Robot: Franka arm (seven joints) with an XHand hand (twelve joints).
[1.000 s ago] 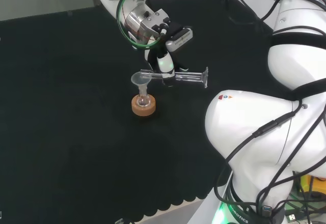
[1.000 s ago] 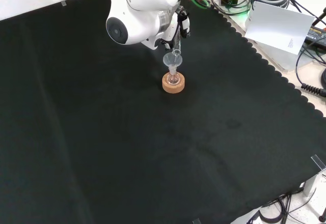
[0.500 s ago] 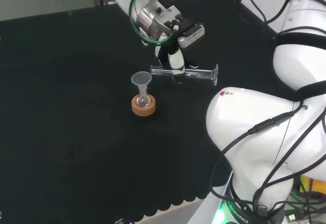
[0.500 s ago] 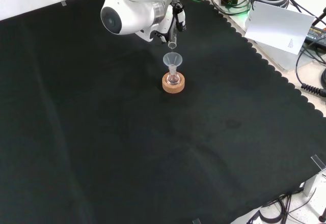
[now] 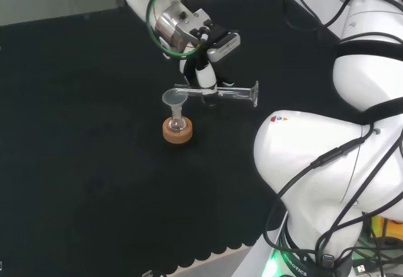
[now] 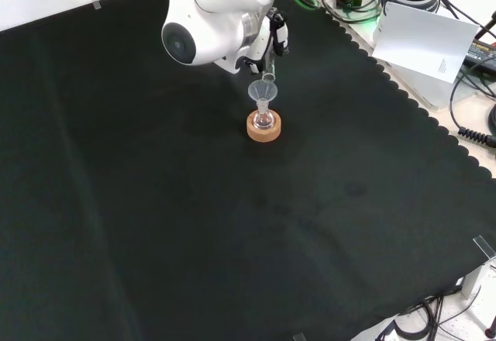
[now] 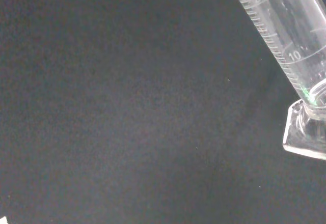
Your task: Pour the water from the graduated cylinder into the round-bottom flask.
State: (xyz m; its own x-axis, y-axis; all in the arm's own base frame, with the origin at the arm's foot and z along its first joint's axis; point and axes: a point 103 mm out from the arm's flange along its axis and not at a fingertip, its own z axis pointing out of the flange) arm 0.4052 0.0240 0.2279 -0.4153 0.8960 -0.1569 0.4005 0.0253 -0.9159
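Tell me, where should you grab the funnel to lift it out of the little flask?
Pinch the funnel by its wide cone rim, coming from above, probably from the side away from the graduated cylinder. Its thin stem sits inside the flask neck, so only the cone is free.

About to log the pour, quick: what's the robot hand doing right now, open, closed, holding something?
Robot hand: shut on the graduated cylinder, held about level with its mouth over the funnel in the round-bottom flask.

The hand (image 5: pixel 204 75) brought the graduated cylinder (image 5: pixel 217 92) back, its mouth again over the funnel (image 5: pixel 174 99).
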